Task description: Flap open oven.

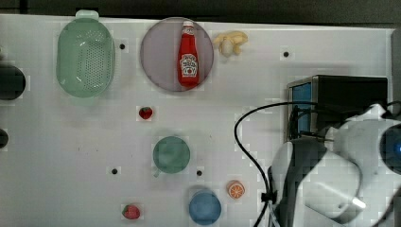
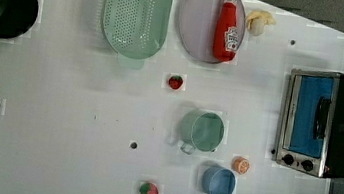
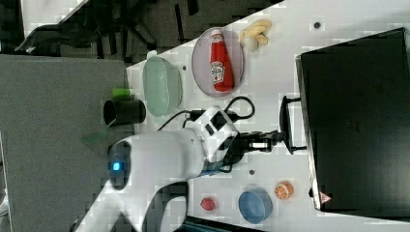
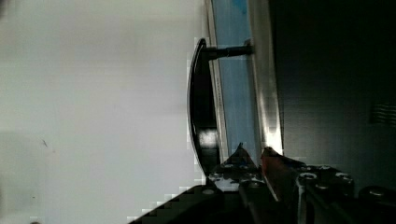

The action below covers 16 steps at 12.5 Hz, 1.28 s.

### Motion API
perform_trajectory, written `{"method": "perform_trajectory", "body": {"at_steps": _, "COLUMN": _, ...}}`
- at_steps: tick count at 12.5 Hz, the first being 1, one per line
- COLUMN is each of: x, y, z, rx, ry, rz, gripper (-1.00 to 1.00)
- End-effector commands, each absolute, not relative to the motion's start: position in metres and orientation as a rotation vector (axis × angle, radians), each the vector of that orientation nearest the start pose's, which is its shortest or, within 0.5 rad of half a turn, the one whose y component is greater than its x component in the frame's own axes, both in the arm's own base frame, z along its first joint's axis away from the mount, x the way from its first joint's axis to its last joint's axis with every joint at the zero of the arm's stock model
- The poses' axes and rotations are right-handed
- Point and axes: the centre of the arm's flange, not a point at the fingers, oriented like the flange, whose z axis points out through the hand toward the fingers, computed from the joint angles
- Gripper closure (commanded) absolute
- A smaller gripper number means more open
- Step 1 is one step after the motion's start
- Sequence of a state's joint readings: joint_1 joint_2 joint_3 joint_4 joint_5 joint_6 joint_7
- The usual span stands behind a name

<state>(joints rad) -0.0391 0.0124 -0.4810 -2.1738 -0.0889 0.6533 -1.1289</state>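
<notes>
The oven stands closed near the worktop edge on the left view's right, its blue door facing the open middle. In the right view the gripper points down by the door and reaches the dark bar handle, whose long axis runs across the door, square to the gripper's approach. The fingers stand narrowly apart at the bar; whether they actually clasp it is unclear. Judging by this, the door should swing toward the arm.
</notes>
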Motion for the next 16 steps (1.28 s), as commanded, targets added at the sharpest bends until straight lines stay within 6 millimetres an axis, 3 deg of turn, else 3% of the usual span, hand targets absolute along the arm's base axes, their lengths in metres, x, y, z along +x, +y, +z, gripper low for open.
{"method": "perform_trajectory", "body": {"at_steps": 1, "x": 0.471, "y": -0.263, "z": 0.372, "rx": -3.267, "ry": 0.060, "rz": -0.097, "gripper": 0.65}}
{"method": "perform_trajectory", "body": {"at_steps": 5, "x": 0.471, "y": -0.263, "z": 0.337, "rx": -3.290, "ry": 0.046, "rz": -0.079, "gripper": 0.65}}
{"method": "perform_trajectory", "body": {"at_steps": 9, "x": 0.474, "y": -0.259, "z": 0.315, "rx": -3.294, "ry": 0.026, "rz": -0.020, "gripper": 0.65}}
{"method": "perform_trajectory", "body": {"at_steps": 12, "x": 0.485, "y": -0.237, "z": 0.310, "rx": -3.357, "ry": -0.032, "rz": 0.028, "gripper": 0.65}}
{"method": "perform_trajectory", "body": {"at_steps": 16, "x": 0.497, "y": -0.184, "z": 0.297, "rx": -3.484, "ry": -0.012, "rz": 0.092, "gripper": 0.65}}
